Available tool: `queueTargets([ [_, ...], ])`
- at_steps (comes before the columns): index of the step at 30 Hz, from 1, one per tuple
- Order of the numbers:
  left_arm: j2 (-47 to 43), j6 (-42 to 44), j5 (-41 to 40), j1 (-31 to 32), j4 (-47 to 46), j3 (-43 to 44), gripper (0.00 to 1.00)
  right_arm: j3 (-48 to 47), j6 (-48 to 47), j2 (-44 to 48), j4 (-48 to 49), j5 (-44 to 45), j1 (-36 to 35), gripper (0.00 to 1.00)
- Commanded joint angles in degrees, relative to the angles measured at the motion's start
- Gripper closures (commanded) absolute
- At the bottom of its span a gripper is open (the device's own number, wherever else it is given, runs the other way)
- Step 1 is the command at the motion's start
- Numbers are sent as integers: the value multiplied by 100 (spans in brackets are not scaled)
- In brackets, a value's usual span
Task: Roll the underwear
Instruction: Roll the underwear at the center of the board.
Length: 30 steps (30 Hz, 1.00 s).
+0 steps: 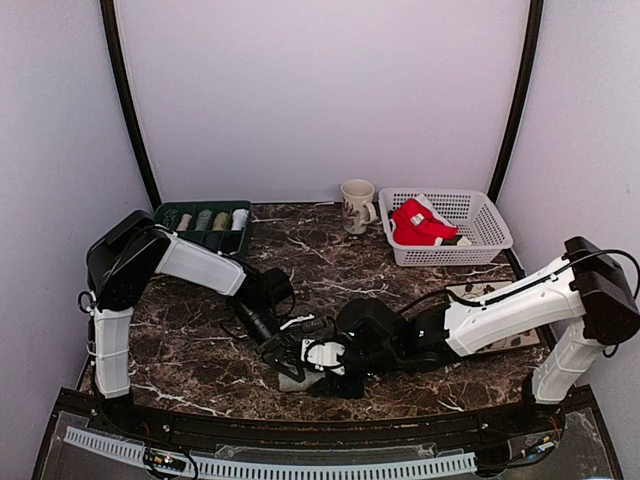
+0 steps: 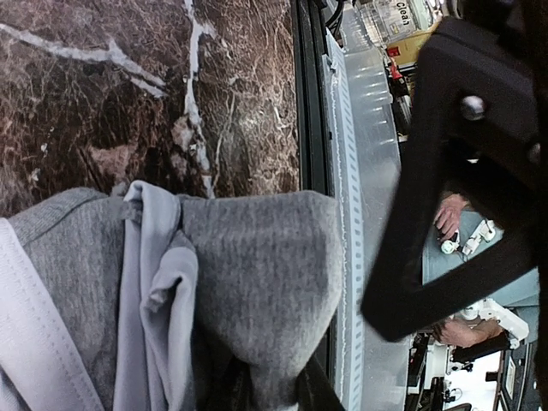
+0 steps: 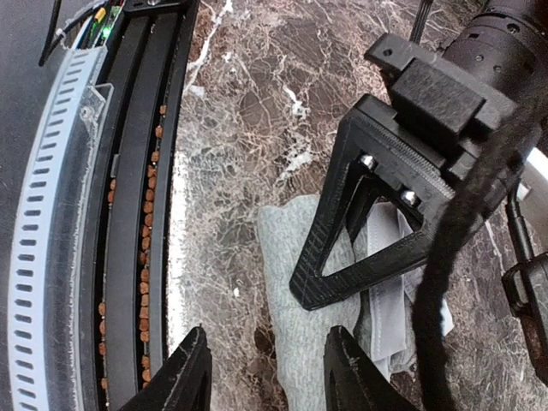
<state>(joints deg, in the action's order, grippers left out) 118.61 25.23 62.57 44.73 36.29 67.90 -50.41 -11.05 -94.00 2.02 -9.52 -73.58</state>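
Left gripper [image 2: 270, 387] jaws narrow, pinching grey underwear [image 3: 284, 257] at near edge of table [image 1: 330, 260]. Right gripper [image 3: 270, 372] jaws half-wide, empty, over the cloth's edge. Red underwear [image 1: 418, 222] in basket [image 1: 485, 225].

One mug [image 1: 356, 205] stood at the back. Just right of it sat one white basket [image 1: 482, 214] holding one red underwear [image 1: 418, 222]. Left of the mug lay one green tray [image 1: 165, 212] with four cloth rolls [image 1: 212, 219]. Well in front of the mug lay one grey underwear [image 1: 291, 379], and two arms met there, the left arm [image 1: 200, 262] and the right arm [image 1: 510, 310].
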Motion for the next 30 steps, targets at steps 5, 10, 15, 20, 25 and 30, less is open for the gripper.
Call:
queueTargets([
  [5, 163, 18, -318, -52, 227, 27, 81, -308, -421, -625, 17, 816, -45, 55],
  [10, 163, 31, -355, -52, 229, 30, 79, -318, -466, -804, -61, 969, -43, 55],
  [15, 171, 59, -342, -52, 240, 30, 77, -371, -523, -1056, -253, 1391, -48, 55],
  [20, 172, 93, -376, -60, 286, 41, 75, -363, -651, -1161, -442, 1338, -42, 66],
  [25, 48, 55, -357, -129, 329, 98, 69, -391, -577, -1250, -623, 1110, -42, 100],
  [30, -698, -280, -588, -497, 12, -93, 57, -346, -173, -1101, -701, 243, 151, 100],
])
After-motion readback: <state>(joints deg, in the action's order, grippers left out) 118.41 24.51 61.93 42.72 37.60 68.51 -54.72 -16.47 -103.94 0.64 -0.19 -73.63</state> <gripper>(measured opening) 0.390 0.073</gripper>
